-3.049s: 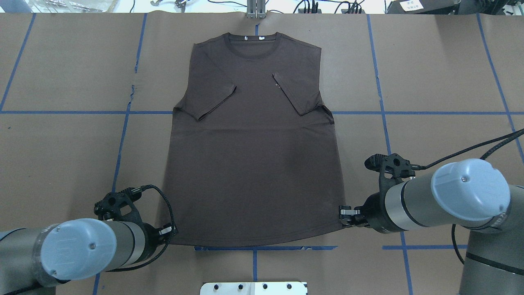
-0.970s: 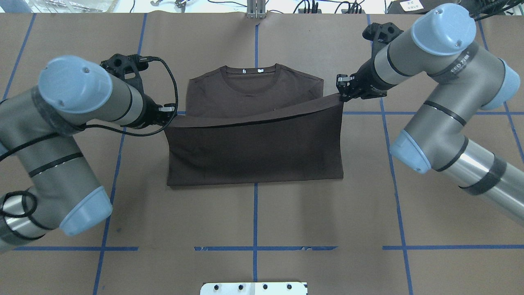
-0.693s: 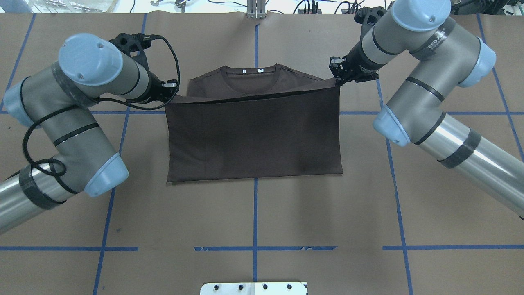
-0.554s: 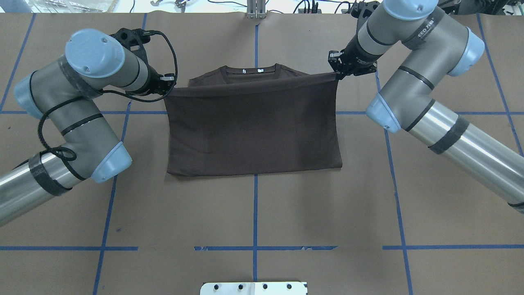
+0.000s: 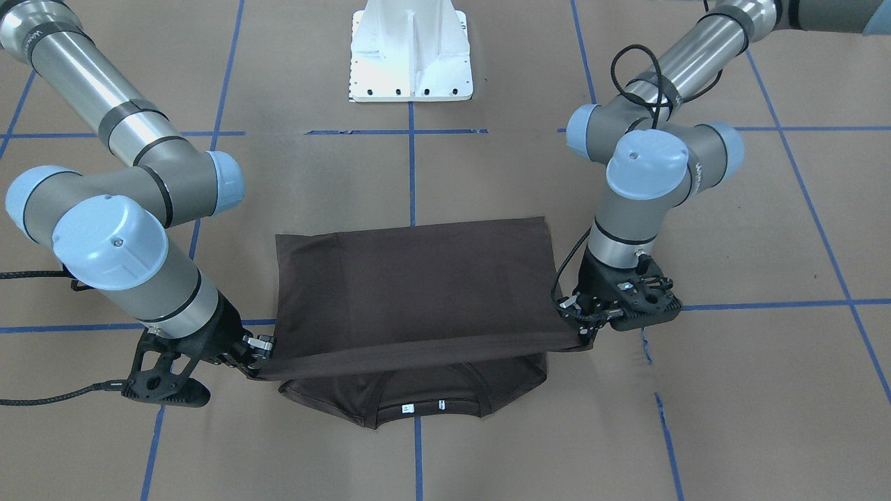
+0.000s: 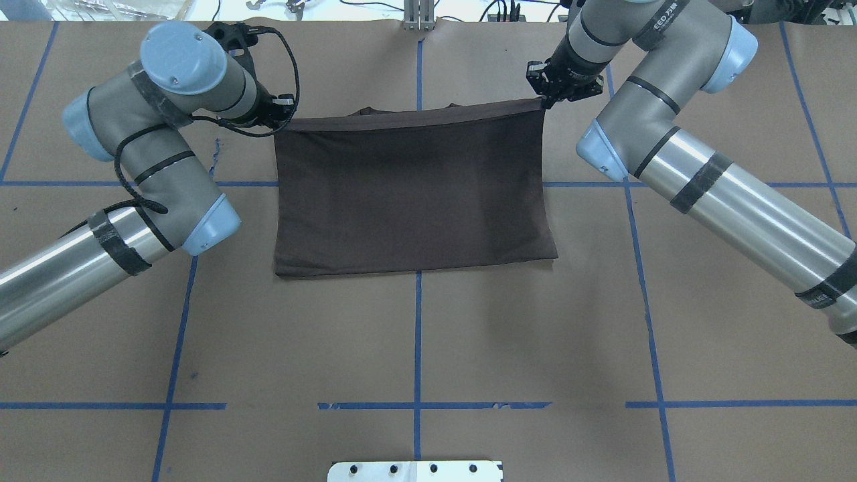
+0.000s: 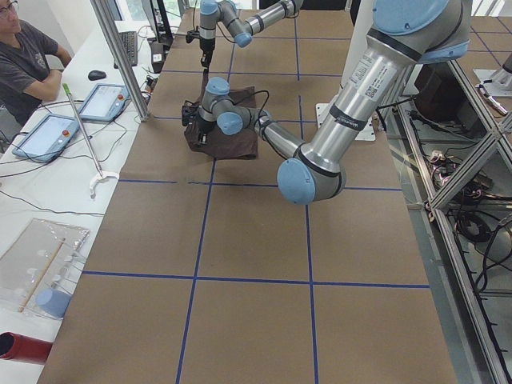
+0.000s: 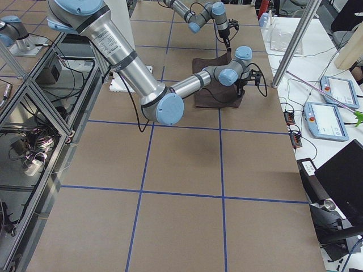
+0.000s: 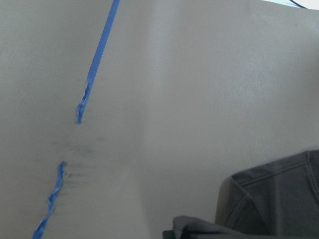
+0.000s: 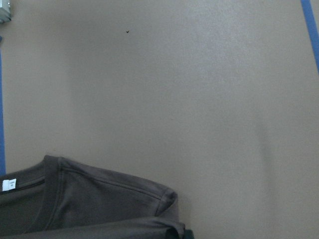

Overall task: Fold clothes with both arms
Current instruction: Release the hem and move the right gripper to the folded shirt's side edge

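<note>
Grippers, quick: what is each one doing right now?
Left gripper: shut on the dark brown-grey knit T-shirt's hem corner.
Right gripper: shut on its other hem corner.

T-shirt [image 6: 412, 194]: plain dark brown; neck tags [image 5: 409, 408] white. Table [image 6: 535, 348]: tan-brown, blue tape grid. Left arm [image 6: 60, 268], right arm [image 6: 743, 211]: silver-grey, light-blue caps, black bands.

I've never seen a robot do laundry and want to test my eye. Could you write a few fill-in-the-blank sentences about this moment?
The left gripper and right gripper each pinch one ___ of the hem of the T-shirt.
The held hem almost covers the shirt's round ___.
The two neck tags are ___.
The tape lines on the table are ___.
Missing words: corner, collar, white, blue.
</note>
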